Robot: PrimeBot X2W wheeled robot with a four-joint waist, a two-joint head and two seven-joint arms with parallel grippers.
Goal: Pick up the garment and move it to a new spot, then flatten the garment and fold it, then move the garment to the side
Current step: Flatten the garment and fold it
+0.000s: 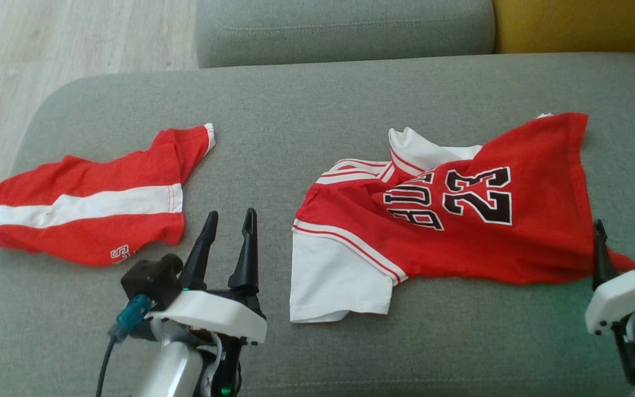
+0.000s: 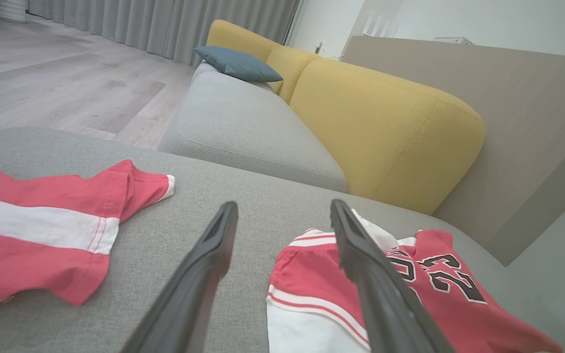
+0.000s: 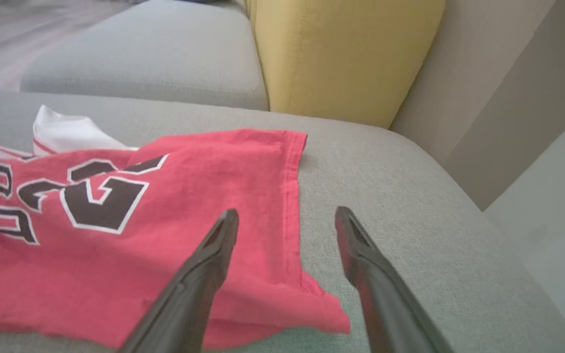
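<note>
The garment, a red jersey [image 1: 461, 242] with white sleeves and a black "23", lies crumpled on the right half of the grey cushion [image 1: 317, 94]. It also appears in the left wrist view [image 2: 312, 264] and the right wrist view [image 3: 189, 206]. My right gripper [image 1: 623, 226] [image 3: 287, 213] is open just above the jersey's near right corner, and nothing is held between its fingers. My left gripper [image 1: 230, 218] [image 2: 283, 206] is open over bare cushion, to the left of the jersey's white sleeve.
A second red garment with a white stripe [image 1: 75, 209] [image 2: 32, 220] lies on the cushion's left part. Beyond are another grey seat [image 1: 339, 27], a yellow backrest [image 1: 582, 25], a blue pillow [image 2: 238, 63] and wooden floor [image 1: 75, 38] at the left.
</note>
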